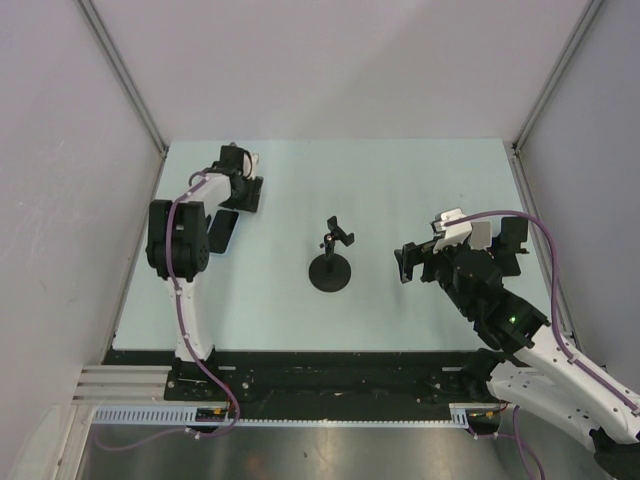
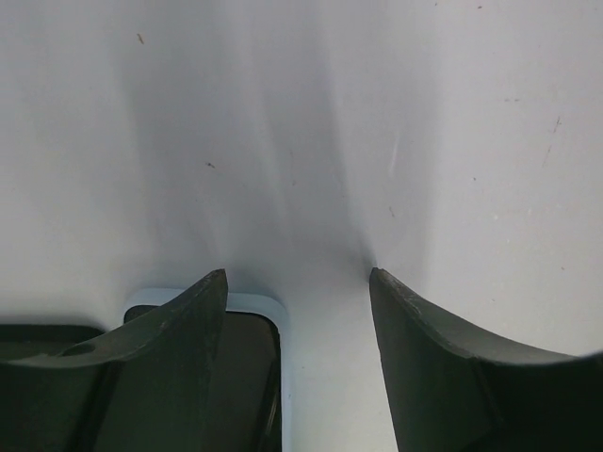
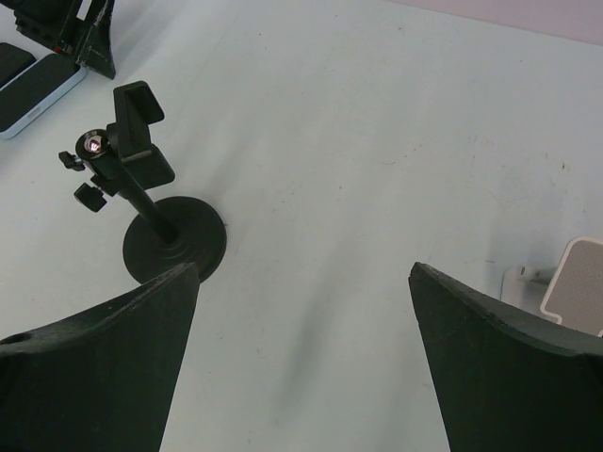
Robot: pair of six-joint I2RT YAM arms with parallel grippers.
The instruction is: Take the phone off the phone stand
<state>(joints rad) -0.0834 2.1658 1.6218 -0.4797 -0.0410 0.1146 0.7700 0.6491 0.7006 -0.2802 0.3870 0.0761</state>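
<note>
Over at the far left of the table (image 1: 400, 180), find the left gripper (image 1: 243, 195) low above the surface. Fingers parted, bare tabletop and the phone's corner between them in the left wrist view, nothing clamped: open and empty. Partly under one finger (image 2: 179, 330), see the phone (image 2: 252, 372), flat on the table, dark screen up, pale rim showing. Touching that finger or merely beneath it: impossible to tell. From above, note the same phone just beside that gripper and well apart from the stand. Probably laid flat there to keep it stable and out of the middle, with the gripper low so as to set it down gently, not drop it.

Moving to the middle, find the phone stand (image 1: 330, 268) upright on its round base. Note the clamp (image 3: 137, 118) tilted at the top of the stem and gripping nothing. Judged from that, main step done: phone off the stand. Left to do, at most, lifting the left arm clear without nudging the phone.

Further right, see the right gripper (image 1: 408, 262) near the stand but not touching it, pointed toward it. Fingers spread wide in its own wrist view, only bare table between them, so open and empty too. Possibly stationed there to steady the light stand against tipping; not needed for that now, by the look of things.
</note>
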